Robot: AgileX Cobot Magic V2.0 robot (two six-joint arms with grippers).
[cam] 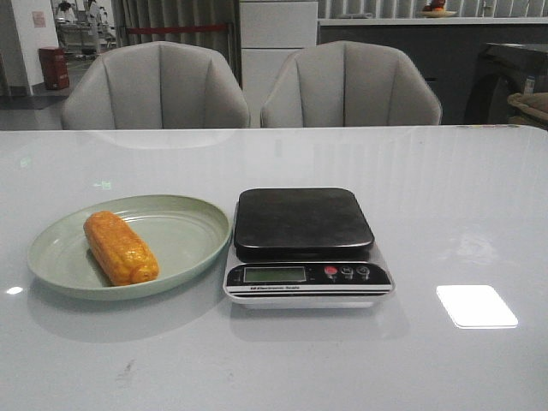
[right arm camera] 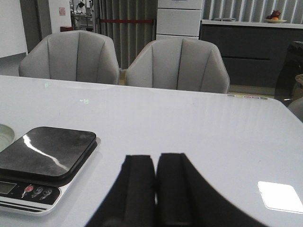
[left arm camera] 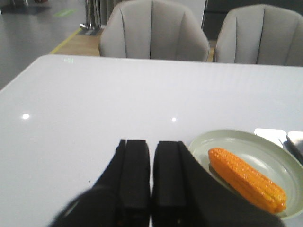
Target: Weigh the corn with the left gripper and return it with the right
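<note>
Corn (cam: 121,247) lies on its side in pale green plate (cam: 193,231), left half of the dish, long axis running from far-left to near-right. Glossy orange-yellow kernels; nothing touching it but the plate. Plate sits on white table (cam: 462,205), left of centre. Just beside plate on its right: electronic scale (cam: 304,244) with bare black platform, display and three small buttons on the near edge; plate rim and scale nearly touching. Two grey chairs (cam: 154,86) at the far table edge.

Left gripper (left arm camera: 151,177): fingers together, nothing between them, held over the table short of the plate, apart from the corn. Right gripper (right arm camera: 155,189): fingers together likewise, holding nothing, over bare table to the right of the scale.
</note>
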